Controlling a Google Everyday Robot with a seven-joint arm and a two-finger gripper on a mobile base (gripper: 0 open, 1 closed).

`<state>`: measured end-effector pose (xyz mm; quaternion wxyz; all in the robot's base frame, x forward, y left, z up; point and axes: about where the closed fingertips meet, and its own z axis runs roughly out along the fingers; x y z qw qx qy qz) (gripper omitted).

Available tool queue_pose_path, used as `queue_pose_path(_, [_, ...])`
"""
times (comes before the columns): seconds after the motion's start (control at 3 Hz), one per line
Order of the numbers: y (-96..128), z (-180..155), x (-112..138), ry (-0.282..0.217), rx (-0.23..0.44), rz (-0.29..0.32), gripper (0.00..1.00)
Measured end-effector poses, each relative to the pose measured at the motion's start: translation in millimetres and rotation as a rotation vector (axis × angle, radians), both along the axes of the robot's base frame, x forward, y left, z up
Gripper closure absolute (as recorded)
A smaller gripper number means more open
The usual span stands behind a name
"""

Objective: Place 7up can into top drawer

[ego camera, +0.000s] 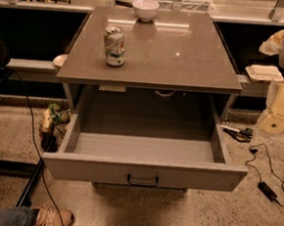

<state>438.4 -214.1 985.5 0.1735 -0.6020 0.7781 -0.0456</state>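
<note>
The 7up can (pixel 115 45) stands upright on the left part of the grey cabinet top (pixel 185 59). The top drawer (pixel 186 175) is pulled wide open below it, and its inside is empty. Its small dark handle (pixel 142 180) sits at the centre of the front panel. My cream-coloured arm comes in at the right edge, with the gripper (pixel 275 123) raised well above the cabinet top, off to the right. It is far from the can and holds nothing that I can see.
A white bowl (pixel 146 9) sits at the far edge of the cabinet top. A takeaway box (pixel 264 72) lies on the right ledge. Cables and a power adapter (pixel 268 191) lie on the floor at right. A person's shoe (pixel 50 218) and a black stand (pixel 30 184) are at bottom left.
</note>
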Motion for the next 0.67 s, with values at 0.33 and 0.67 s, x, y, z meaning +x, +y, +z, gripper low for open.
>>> queue_pose_path(0.33, [1.1,0.6,2.1,-0.008,0.006,0.001,0.00])
queue_pose_path(0.67, [14.4,-4.3,36.5,-0.047,0.093,-0.013,0.00])
